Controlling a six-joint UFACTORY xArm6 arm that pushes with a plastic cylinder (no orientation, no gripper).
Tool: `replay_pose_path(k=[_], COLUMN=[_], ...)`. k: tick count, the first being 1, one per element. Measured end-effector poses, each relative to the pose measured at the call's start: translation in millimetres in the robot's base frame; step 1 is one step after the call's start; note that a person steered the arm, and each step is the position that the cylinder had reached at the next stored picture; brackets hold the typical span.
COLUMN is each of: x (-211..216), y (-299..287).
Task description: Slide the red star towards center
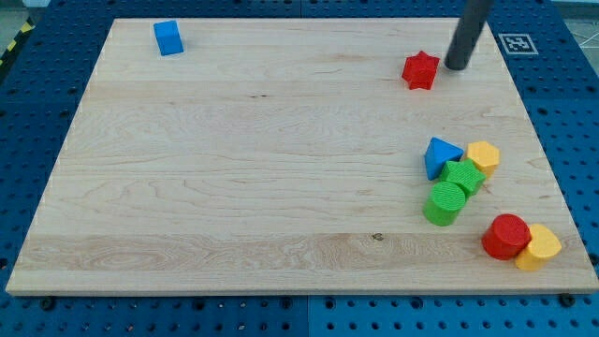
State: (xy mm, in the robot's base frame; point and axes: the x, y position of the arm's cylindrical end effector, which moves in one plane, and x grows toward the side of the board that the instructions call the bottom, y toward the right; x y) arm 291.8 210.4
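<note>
The red star [421,70] sits in the upper right of the frame, near the table's [234,187] top edge. My tip [457,66] stands just to its right, apparently not touching; there is no hand, only the bare rod. The star looks light, rigid and likely to spin, so push its right side squarely. Toward the centre, lower left, lies open wood; the blue triangle [441,156] cluster stays well below.

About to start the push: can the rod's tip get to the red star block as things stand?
Probably yes. My tip sits just to the view's right of the red star block, with a narrow bare strip of the wooden board between them and no other block in that gap.
</note>
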Motion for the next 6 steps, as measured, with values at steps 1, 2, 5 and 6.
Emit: replay_pose_path(k=[1,2,5,6], x=[-10,-3,23,18], y=[-25,-1,22,-20])
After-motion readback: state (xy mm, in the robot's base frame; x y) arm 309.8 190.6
